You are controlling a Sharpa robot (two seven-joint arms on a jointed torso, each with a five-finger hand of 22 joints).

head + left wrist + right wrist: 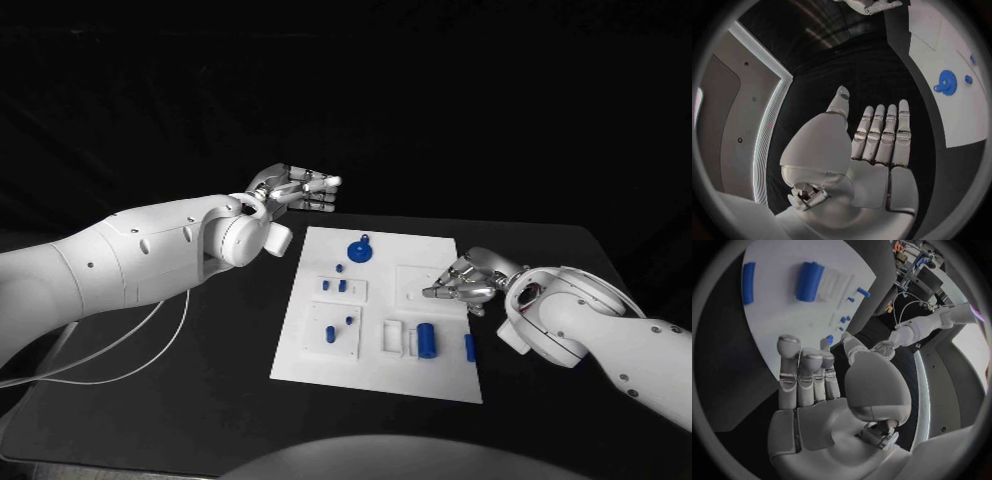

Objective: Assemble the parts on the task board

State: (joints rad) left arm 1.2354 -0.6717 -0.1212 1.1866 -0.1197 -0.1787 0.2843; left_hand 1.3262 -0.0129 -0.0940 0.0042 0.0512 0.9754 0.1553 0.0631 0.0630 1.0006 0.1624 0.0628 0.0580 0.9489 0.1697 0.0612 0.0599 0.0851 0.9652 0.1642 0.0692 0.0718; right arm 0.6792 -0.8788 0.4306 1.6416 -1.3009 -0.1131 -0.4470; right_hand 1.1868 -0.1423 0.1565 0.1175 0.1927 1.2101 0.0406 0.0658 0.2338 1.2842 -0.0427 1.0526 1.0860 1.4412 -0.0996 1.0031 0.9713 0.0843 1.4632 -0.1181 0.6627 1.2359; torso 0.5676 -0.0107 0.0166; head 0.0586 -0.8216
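The white board (378, 345) lies mid-table, a blue cylinder (427, 340) and blue bar (470, 347) at its near edge; the right hand (462, 284) hovers over its right side, fingers curled, holding nothing; farther off, a blue disc (361, 249); beyond the far left corner the left hand (296, 190) hovers empty, fingers straight.

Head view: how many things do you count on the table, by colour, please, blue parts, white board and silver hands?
Blue parts: 8 in plain sight
White task board: 1
Silver hands: 2, the left hand and the right hand
Total: 11
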